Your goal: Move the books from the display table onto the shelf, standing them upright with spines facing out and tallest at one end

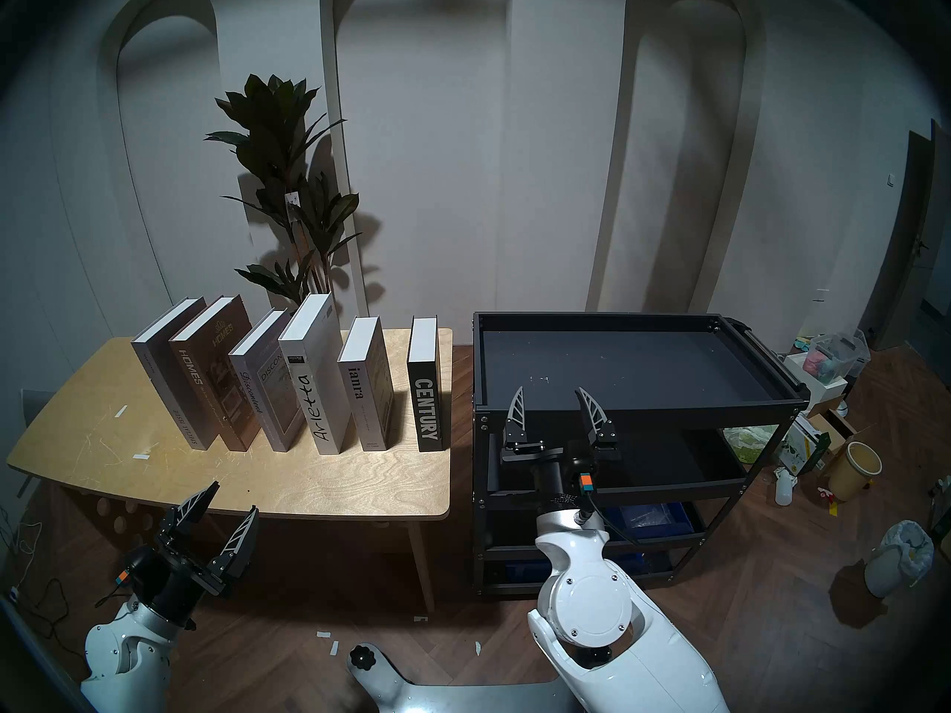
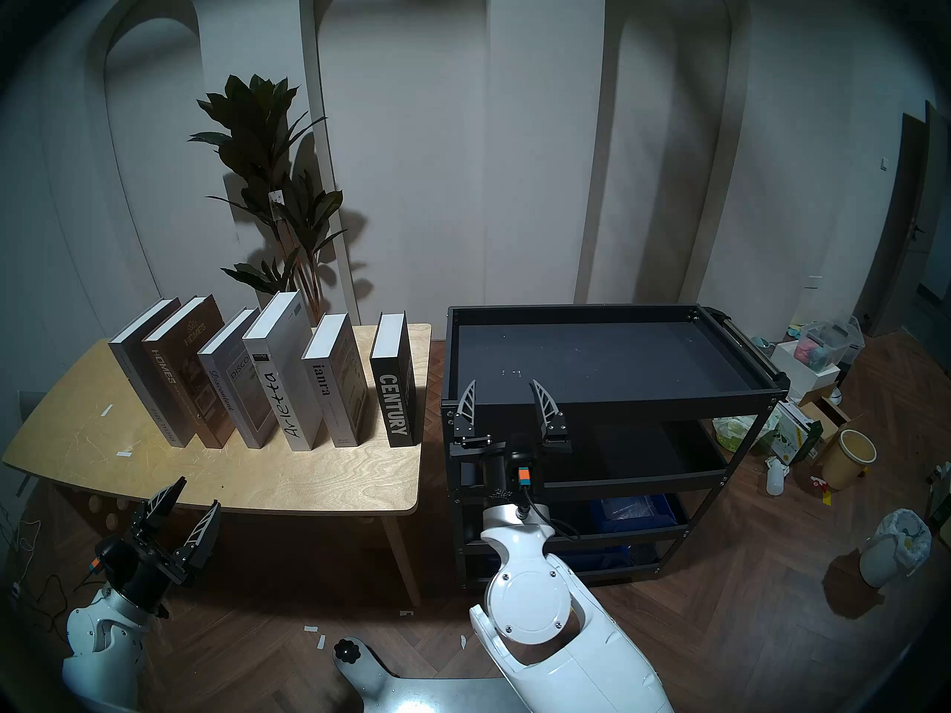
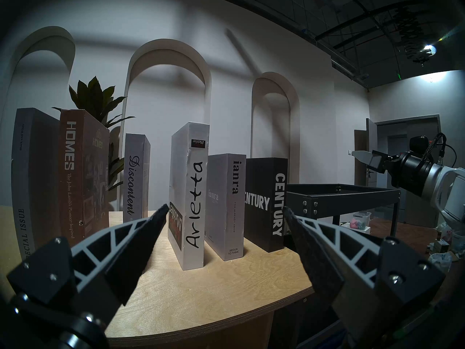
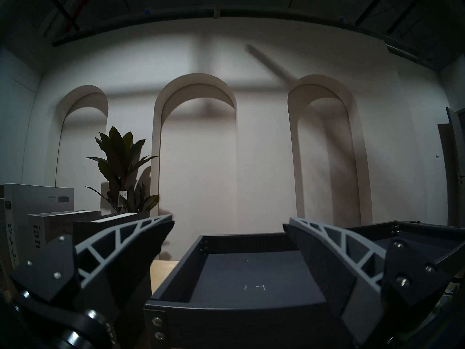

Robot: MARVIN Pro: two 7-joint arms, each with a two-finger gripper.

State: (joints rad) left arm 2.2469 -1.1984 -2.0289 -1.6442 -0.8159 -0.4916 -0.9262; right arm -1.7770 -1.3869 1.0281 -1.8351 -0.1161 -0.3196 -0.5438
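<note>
All six books stand upright on the display table point(image 1: 360, 480), left of centre in the head view, spines toward the camera and each set apart from the next — room, most likely, for a finger on either side. From left to right they run: grey Special Issue point(image 1: 172, 382), brown HOMES point(image 1: 208, 382), grey Discontent point(image 1: 262, 388), white Arletta point(image 1: 316, 388), the tallest in the row, grey ianra point(image 1: 363, 393) and black CENTURY point(image 1: 425, 393). The shelf point(image 1: 638, 416), right of centre and just beside the table's edge, carries no book on its rimmed top tray, so none of the moving is done. The left gripper point(image 1: 231, 511), at the lower left before the table's near edge, points at the row with its jaws spread wide and empty. The right gripper point(image 1: 553, 406) hangs at the tray's near rim, jaws equally wide and empty — on its way, I judge, to grasp the black CENTURY.
</note>
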